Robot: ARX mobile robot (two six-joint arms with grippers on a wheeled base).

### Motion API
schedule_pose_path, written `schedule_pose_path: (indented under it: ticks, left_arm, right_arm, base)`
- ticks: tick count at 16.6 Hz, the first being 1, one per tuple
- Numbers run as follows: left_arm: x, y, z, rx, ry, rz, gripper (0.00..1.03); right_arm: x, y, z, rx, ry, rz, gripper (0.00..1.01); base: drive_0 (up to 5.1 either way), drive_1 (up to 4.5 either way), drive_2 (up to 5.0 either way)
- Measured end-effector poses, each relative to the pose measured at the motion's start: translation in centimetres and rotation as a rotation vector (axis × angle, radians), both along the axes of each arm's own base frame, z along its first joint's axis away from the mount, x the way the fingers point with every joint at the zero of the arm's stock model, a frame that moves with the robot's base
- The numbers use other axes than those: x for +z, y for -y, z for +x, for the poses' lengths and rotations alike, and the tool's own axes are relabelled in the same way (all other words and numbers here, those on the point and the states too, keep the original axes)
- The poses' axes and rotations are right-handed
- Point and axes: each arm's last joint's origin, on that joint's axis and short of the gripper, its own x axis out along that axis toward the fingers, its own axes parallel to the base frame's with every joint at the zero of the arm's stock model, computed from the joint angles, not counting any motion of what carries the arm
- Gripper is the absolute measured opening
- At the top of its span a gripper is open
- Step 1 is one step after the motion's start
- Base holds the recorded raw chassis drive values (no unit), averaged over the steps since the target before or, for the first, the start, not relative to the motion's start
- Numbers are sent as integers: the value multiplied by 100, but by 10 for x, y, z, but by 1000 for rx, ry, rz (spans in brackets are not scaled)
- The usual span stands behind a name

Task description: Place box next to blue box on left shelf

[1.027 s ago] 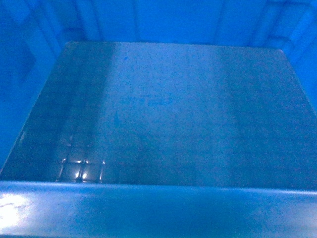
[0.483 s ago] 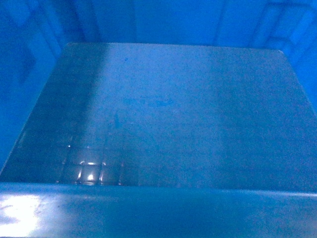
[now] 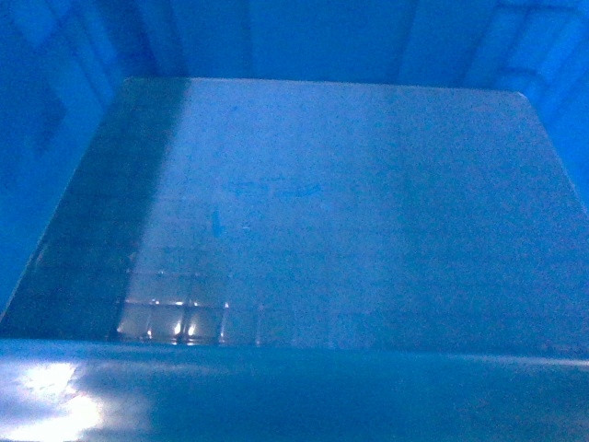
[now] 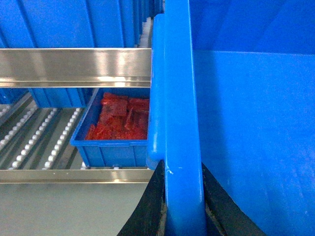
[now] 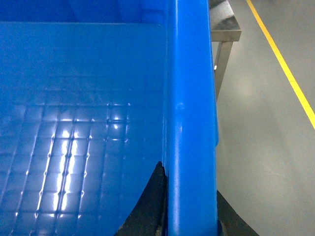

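Blue box (image 3: 304,203) fills my head view, held up between both my grippers, beside the steel shelf rail (image 4: 74,66). My left gripper (image 4: 182,211) clamps its left rim, my right gripper (image 5: 189,216) its right rim. A small tray (image 4: 110,142) of red packets (image 4: 120,118) sits on the shelf rollers (image 4: 34,137).

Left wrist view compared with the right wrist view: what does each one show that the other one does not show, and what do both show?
Only the left wrist view shows the steel shelf rails, the roller tracks and a smaller blue bin holding red packets.

Only the right wrist view shows the grey floor with a yellow line, a metal table corner, and the grid-patterned floor of the crate.

Both show the blue crate, its rim clamped between dark fingers: left gripper, right gripper.
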Motion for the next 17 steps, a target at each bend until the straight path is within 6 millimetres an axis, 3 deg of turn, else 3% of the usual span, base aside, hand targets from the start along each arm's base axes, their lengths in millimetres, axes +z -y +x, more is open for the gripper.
schedule_pose_path:
  ticks: [17]
  left_arm:
    - [0,0,0,0,0,0,8]
  right_arm:
    - [0,0,0,0,0,0,9]
  base:
    - [-504,237,237]
